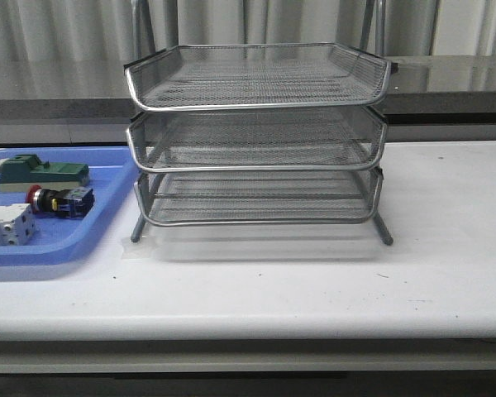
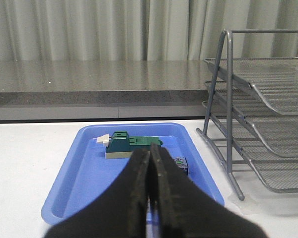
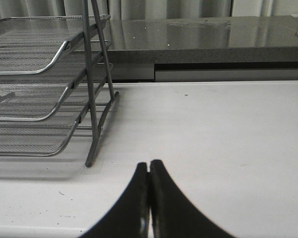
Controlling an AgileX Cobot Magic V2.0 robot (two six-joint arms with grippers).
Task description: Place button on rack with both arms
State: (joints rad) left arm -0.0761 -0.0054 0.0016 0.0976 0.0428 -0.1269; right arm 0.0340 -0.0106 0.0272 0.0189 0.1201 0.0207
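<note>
The button point(image 1: 59, 200) lies on its side in the blue tray point(image 1: 107, 217) at the left, red head pointing left. In the left wrist view only its blue rear block point(image 2: 181, 164) shows beside my fingers. The silver three-tier wire rack point(image 1: 259, 136) stands at the table's middle and is empty; it also shows in the left wrist view point(image 2: 260, 114) and the right wrist view point(image 3: 44, 94). My left gripper point(image 2: 150, 151) is shut and empty, short of the tray. My right gripper point(image 3: 149, 163) is shut and empty over bare table beside the rack. Neither arm shows in the front view.
The blue tray also holds a green block point(image 1: 43, 173) behind the button and a white block point(image 1: 7, 225) in front of it. A grey counter ledge point(image 1: 446, 83) and curtains run behind the table. The white table point(image 1: 314, 281) ends at a front edge.
</note>
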